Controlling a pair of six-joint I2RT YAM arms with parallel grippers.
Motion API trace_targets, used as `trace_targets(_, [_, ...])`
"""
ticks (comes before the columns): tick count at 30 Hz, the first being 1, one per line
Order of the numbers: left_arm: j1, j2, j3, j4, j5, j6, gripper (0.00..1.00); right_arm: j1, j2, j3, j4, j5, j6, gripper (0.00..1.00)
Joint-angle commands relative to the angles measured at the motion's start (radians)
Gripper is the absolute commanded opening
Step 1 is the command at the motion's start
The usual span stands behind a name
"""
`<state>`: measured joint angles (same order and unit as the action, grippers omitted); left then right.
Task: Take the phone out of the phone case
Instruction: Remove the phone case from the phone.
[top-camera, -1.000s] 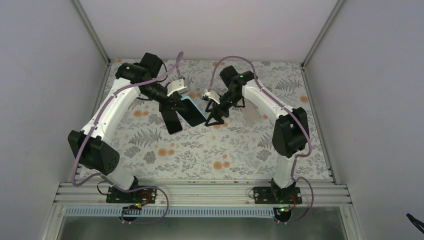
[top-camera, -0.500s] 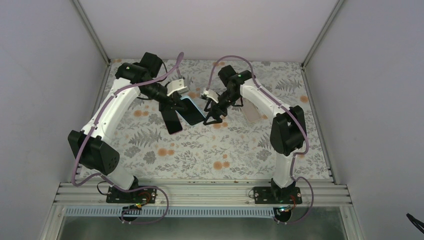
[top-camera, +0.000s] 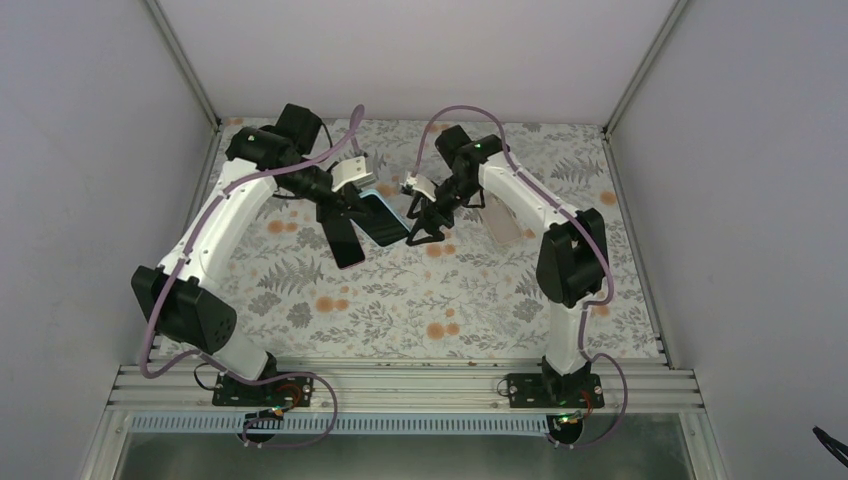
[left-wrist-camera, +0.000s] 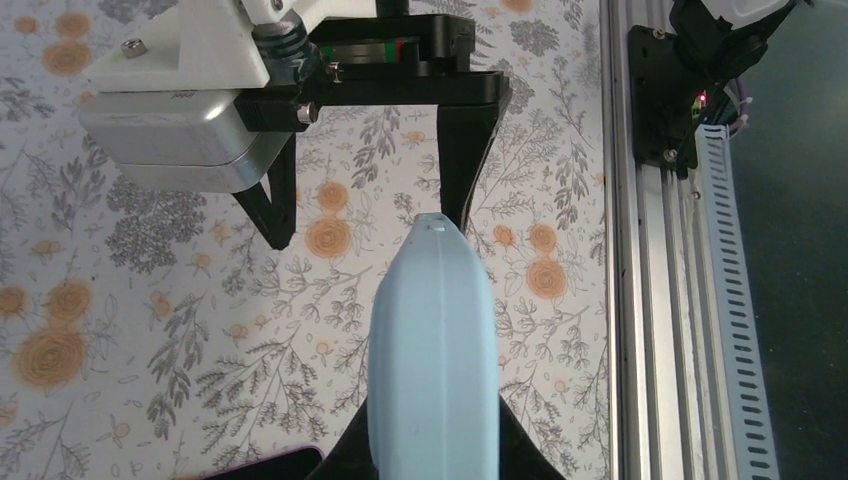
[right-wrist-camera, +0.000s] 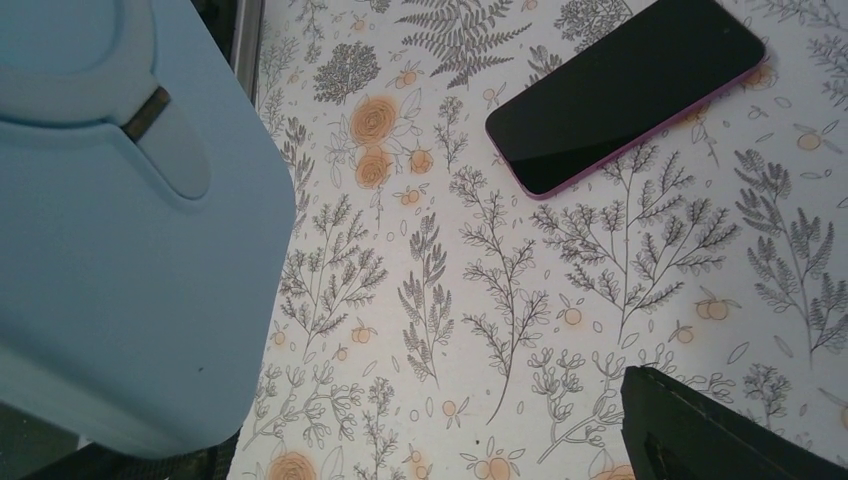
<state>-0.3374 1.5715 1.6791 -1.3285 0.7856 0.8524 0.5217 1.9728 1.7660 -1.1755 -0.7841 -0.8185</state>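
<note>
My left gripper (top-camera: 352, 210) is shut on a light blue phone case (top-camera: 385, 220) and holds it above the table; its dark face shows in the top view. In the left wrist view the case (left-wrist-camera: 432, 350) stands edge-on between my fingers (left-wrist-camera: 520, 445). My right gripper (top-camera: 421, 228) is open, right at the case's free end. In the right wrist view the case's back (right-wrist-camera: 120, 230) fills the left side and hides one finger; the other finger (right-wrist-camera: 720, 430) is apart from it. I cannot tell whether the right gripper touches the case.
A second dark phone with a pink-purple rim (top-camera: 345, 245) lies flat on the floral tablecloth (top-camera: 450, 300) just below the held case; it also shows in the right wrist view (right-wrist-camera: 625, 90). The aluminium rail (top-camera: 400, 385) runs along the near edge.
My right gripper has moved a little back. My left gripper holds the case in about the same place.
</note>
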Motion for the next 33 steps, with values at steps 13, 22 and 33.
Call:
trace_targets(13, [-0.012,-0.069,0.011,-0.03,0.233,-0.01,0.02,-0.076,0.138,0.175,0.038,0.123,-0.027,0.92])
trace_targets(22, [-0.012,-0.062,-0.002,-0.031,0.179,0.008,0.02,-0.094,0.064,0.122,-0.055,0.044,-0.109,0.93])
trace_targets(33, [-0.01,-0.021,-0.01,-0.029,0.174,0.023,0.02,-0.007,-0.145,-0.059,-0.048,-0.039,-0.104,0.93])
